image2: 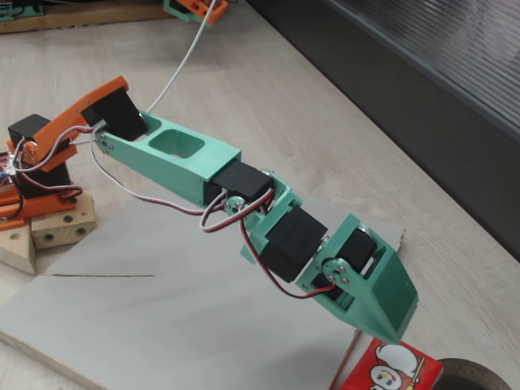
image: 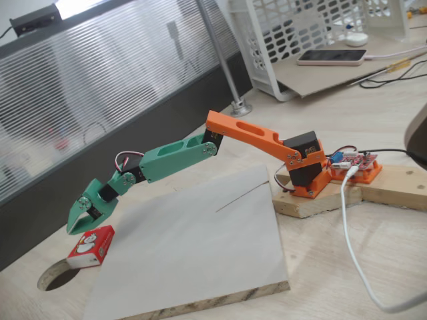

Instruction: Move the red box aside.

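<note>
Light wood desk, grey board (image: 200, 247) on top, frosted partition (image: 100, 87) behind. Green gripper (image: 79, 223) hangs just above the red box (image: 91, 246), which sits off the board's corner beside a round desk hole (image: 57, 277). Finger opening: closed.

The box (image: 91, 245) looks like glossy printed card. The hand (image: 81, 215) is matt green plastic. The board (image: 200, 253) is smooth plywood; the worktop (image: 373, 113) is pale wood-grain laminate.

I took it for an office-lab: a light wood table (image: 373, 127), frosted partition (image: 100, 87), phone (image: 331, 57), bare circuit board (image: 352, 162), loose cables (image: 353, 253).
</note>
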Robot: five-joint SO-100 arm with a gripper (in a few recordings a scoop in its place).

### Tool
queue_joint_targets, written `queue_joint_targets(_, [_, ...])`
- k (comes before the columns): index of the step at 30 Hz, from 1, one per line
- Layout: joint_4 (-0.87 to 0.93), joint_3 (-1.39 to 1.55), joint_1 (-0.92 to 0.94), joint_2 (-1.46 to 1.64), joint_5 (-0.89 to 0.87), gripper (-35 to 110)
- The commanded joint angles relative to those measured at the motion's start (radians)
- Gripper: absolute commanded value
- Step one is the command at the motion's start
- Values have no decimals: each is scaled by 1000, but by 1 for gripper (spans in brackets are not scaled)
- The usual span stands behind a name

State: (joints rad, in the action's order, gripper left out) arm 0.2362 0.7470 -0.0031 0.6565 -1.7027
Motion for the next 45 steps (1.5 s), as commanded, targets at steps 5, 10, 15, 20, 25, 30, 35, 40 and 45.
queue_joint_targets(5, [114,127,-17,91,-25,3])
queue_joint_targets(10, [457,244,-28,365,-14,3])
queue_joint_targets(15, [828,276,-18,618,-11,3])
queue_joint_targets(20, [1259,276,-28,787,-11,3])
queue_joint_targets(25, [1723,278,-28,904,-9,4])
queue_joint_targets(30, [1801,308,-29,1052,-9,4])
queue_joint_targets(35, [1796,620,-29,1255,-20,4])
queue_joint_targets(40, [1767,989,-20,1525,-20,4])
queue_joint_targets(45, [1543,1330,-21,1678,-21,4])
